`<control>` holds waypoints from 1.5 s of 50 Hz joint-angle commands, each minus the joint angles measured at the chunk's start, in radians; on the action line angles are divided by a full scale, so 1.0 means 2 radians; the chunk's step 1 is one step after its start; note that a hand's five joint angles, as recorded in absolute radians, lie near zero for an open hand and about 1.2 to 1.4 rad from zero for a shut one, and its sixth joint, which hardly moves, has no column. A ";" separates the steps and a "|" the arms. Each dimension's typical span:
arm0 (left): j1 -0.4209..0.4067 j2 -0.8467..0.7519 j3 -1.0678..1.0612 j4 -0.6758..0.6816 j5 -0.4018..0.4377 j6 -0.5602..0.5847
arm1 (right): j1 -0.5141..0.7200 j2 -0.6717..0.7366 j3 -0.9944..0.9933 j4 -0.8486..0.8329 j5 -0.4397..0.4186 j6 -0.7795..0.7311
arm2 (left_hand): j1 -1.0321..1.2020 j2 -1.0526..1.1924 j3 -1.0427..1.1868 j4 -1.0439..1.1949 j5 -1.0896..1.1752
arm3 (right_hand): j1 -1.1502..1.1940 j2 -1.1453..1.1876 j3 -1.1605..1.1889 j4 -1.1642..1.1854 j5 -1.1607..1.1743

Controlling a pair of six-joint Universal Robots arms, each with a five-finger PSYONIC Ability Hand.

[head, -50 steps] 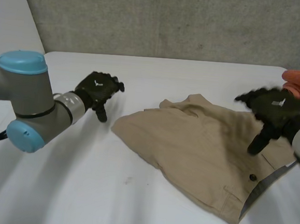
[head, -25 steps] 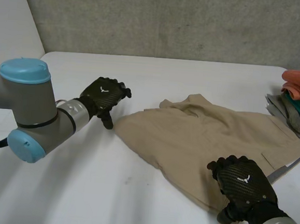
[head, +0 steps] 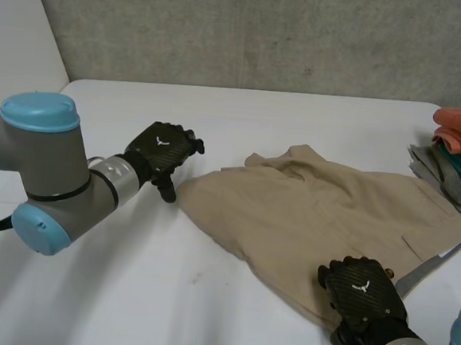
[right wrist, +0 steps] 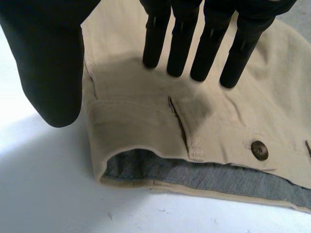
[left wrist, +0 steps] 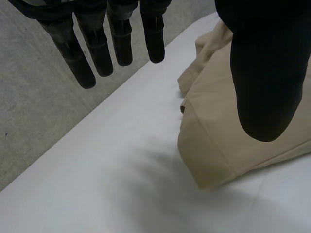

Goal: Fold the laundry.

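- A pile of clothes (head: 459,155), orange over teal and grey, sits at the khaki garment's 2 o'clock and is cut off by the edge of the head view.
- In the head view the right hand (head: 361,291) covers the waistband corner at the 5 o'clock end of the khaki garment (head: 322,220). Whether its fingertips (right wrist: 181,63) press the cloth or hang just above it cannot be told.
- The right wrist view brings out what that hand hides: a brown button (right wrist: 259,150), a pocket slit (right wrist: 179,124) and the grey lining (right wrist: 194,174) inside the gaping waistband.
- The right hand is spread, with its fingers straight over the pocket and its thumb (right wrist: 51,68) wide apart at the garment's edge, pinching nothing.
- The garment lies flat on the white counter (head: 125,292), its nearest corner at the left hand's 5 o'clock.
- The left hand (head: 162,153) hangs spread and empty. In its wrist view the straight fingers (left wrist: 114,39) are against the grey wall and the thumb (left wrist: 267,73) over the garment's rounded corner (left wrist: 214,170).
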 commanded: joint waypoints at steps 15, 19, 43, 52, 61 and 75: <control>-0.006 0.034 -0.061 0.008 -0.027 -0.022 | 0.026 -0.071 -0.081 0.031 0.012 -0.039 | -0.027 -0.019 -0.019 -0.016 -0.013 | 0.430 0.432 0.430 0.429 0.428; -0.015 0.031 -0.081 0.017 -0.027 -0.033 | 0.033 -0.104 -0.115 0.081 0.007 -0.022 | -0.027 -0.019 -0.019 -0.016 -0.013 | 0.430 0.432 0.430 0.429 0.428; -0.056 -0.077 0.026 0.047 -0.153 -0.057 | 0.057 -0.195 -0.180 0.151 -0.008 0.001 | 0.514 0.522 0.522 0.525 0.528 | 0.430 0.432 0.430 0.429 0.428; -0.015 0.071 -0.023 0.045 -0.166 -0.105 | -0.005 -0.184 -0.243 0.165 -0.018 -0.038 | 0.514 0.522 0.522 0.525 0.529 | 0.430 0.432 0.430 0.429 0.428; 0.029 0.321 -0.076 -0.013 -0.115 -0.071 | -0.065 -0.084 -0.396 0.258 -0.039 -0.087 | 0.514 0.522 0.522 0.525 0.529 | 0.430 0.432 0.430 0.429 0.428; 0.051 0.204 -0.011 -0.147 -0.108 0.014 | -0.017 0.148 -0.583 0.316 -0.034 -0.081 | 0.514 0.522 0.522 0.525 0.529 | 0.430 0.432 0.430 0.429 0.428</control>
